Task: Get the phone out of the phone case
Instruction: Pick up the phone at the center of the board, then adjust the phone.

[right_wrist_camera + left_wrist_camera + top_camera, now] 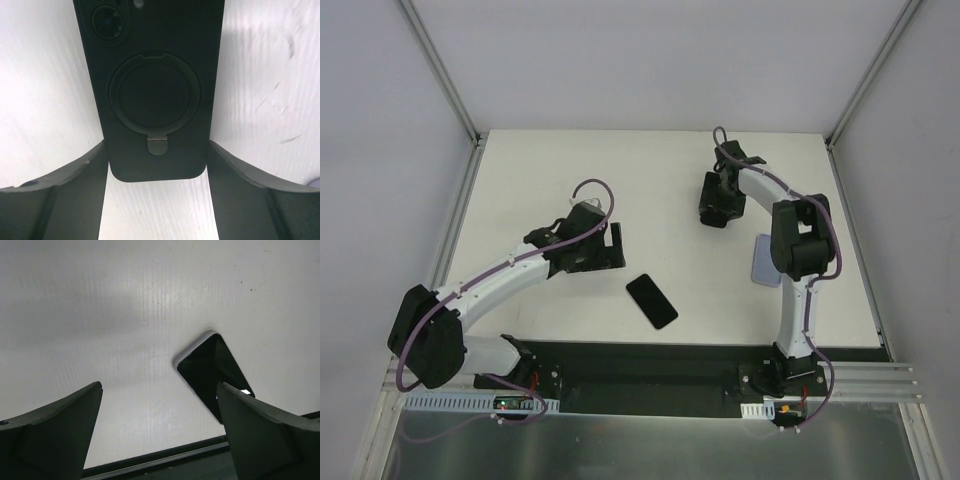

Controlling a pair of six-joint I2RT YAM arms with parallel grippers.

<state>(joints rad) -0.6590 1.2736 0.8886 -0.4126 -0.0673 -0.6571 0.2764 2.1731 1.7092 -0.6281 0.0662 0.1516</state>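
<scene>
A black phone case [155, 95] lies back up, with a round ring stand on it and a glossy camera lens [106, 22] showing in its cutout. My right gripper [156, 150] straddles its near end, and both fingers touch its long sides. In the top view my right gripper [717, 210] hides the case at the back right. A bare black phone [651, 300] lies screen up near the middle of the table's front edge. It appears again as the phone [212, 372] beside my right finger in the left wrist view. My left gripper [159, 390] hovers open and empty; the top view shows this gripper [605, 248] to the phone's left.
A flat lavender slab [766, 262] lies beside the right arm's elbow. White walls enclose the table on three sides. A black strip [165, 460] runs along the table's near edge, just below the left fingers.
</scene>
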